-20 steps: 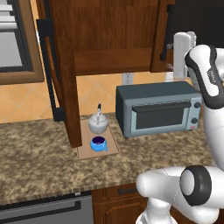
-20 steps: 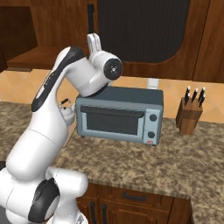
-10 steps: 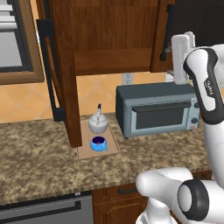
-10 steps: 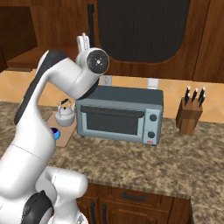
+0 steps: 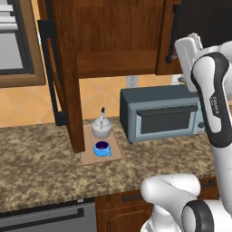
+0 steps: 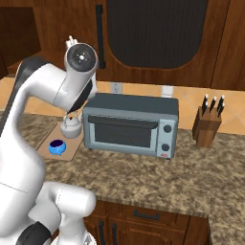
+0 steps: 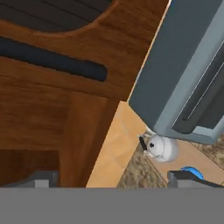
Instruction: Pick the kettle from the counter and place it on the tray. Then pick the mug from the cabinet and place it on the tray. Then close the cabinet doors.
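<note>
The silvery-white kettle (image 5: 102, 128) (image 6: 72, 126) (image 7: 160, 148) stands at the back of the tan tray (image 5: 115, 152) (image 6: 71, 150). In front of it on the tray sits the blue mug (image 5: 102, 148) (image 6: 57, 146) (image 7: 192, 171). My gripper (image 7: 114, 179) (image 6: 72, 40) is open and holds nothing. It hangs high above the toaster oven, close to the right cabinet door (image 6: 158, 33) and its dark bar handle (image 6: 99, 24) (image 7: 52, 61). The left cabinet door (image 5: 68, 90) stands swung out over the counter (image 5: 36, 154), beside the tray.
A grey toaster oven (image 5: 161, 115) (image 6: 130, 124) (image 7: 188, 74) sits on the counter right of the tray, under my hand. A knife block (image 6: 208, 125) stands at the far right. A window with pale blinds shows at the upper left.
My arm has swung the hand to the left, nearer the right door's handle. Kettle, mug and tray have stayed put.
</note>
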